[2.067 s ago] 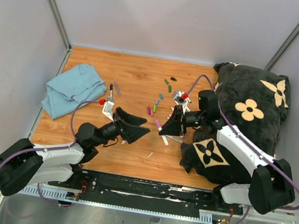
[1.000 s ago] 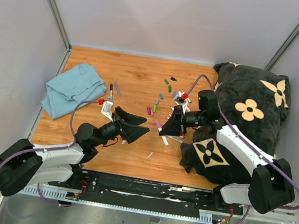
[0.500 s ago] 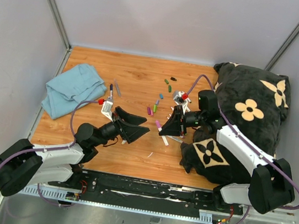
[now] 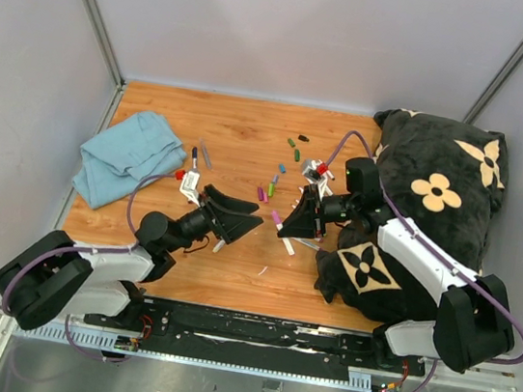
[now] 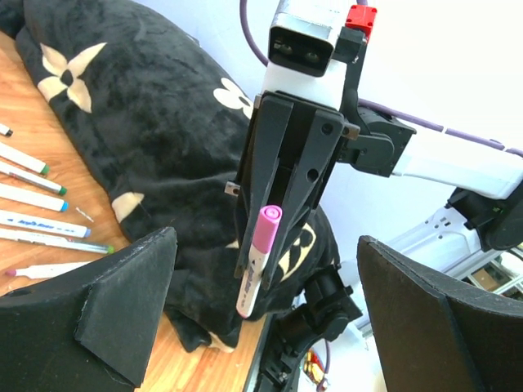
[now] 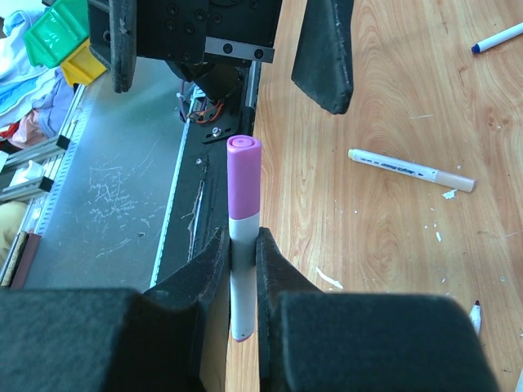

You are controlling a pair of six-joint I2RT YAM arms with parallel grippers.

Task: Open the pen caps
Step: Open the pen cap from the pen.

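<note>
While the right gripper [image 4: 288,225] is pinching the white barrel of a marker [image 6: 243,278] between its closed-in fingers [image 6: 192,278], the pink cap [image 6: 243,175] is sitting on the marker's free end, pointing left toward the other arm. The left gripper [image 4: 251,216] is hanging just left of that cap with its fingers [image 5: 122,302] spread wide. In the left wrist view the cap is showing in the gap between them, touching neither.

Both grippers are meeting over the near middle of the wooden table [image 4: 233,124]. Loose caps [image 4: 262,194] in green, pink, blue and black are lying scattered a little farther back, near the middle of the table and well below the left gripper. Several uncapped white markers [image 5: 41,222] are lying side by side on the wood just beside a black cushion with cream flowers [image 4: 443,153], which is filling the right side of the table — the right arm is reaching out over its near part. Another white marker [image 6: 409,170] is lying alone on the wood near the held one. A crumpled blue cloth [image 4: 126,153] is lying at the left edge, and a dark-tipped pen [image 4: 194,157] is resting just beside it.
</note>
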